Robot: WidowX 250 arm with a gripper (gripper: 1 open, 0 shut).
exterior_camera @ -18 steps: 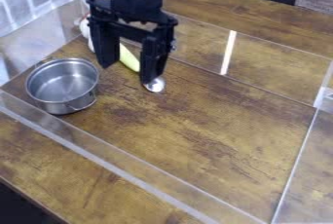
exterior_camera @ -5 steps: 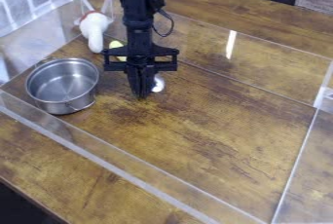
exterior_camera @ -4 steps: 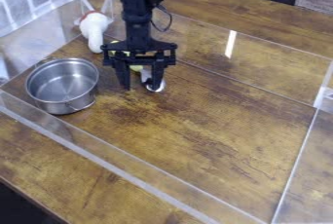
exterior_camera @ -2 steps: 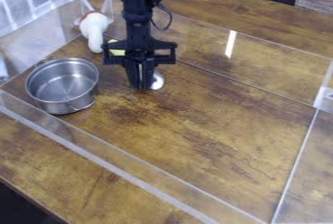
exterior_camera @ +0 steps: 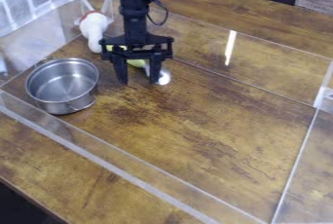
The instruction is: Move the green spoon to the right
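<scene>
Spread claw [exterior_camera: 138,73] straddling green spoon [exterior_camera: 136,66], beside steel bowl [exterior_camera: 62,82].

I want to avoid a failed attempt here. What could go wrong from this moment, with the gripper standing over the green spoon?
1. The open gripper straddles the green spoon, which is mostly hidden; closing off-center may push it aside rather than grip it.
2. The steel bowl sits close on the left; a sideways drift could knock it.
3. The white mushroom-like object stands just behind the arm and could be bumped.

A robot test bench: a wooden table [exterior_camera: 221,130] fenced by clear acrylic walls [exterior_camera: 156,184], with 1 mounted arm [exterior_camera: 132,4].
</scene>
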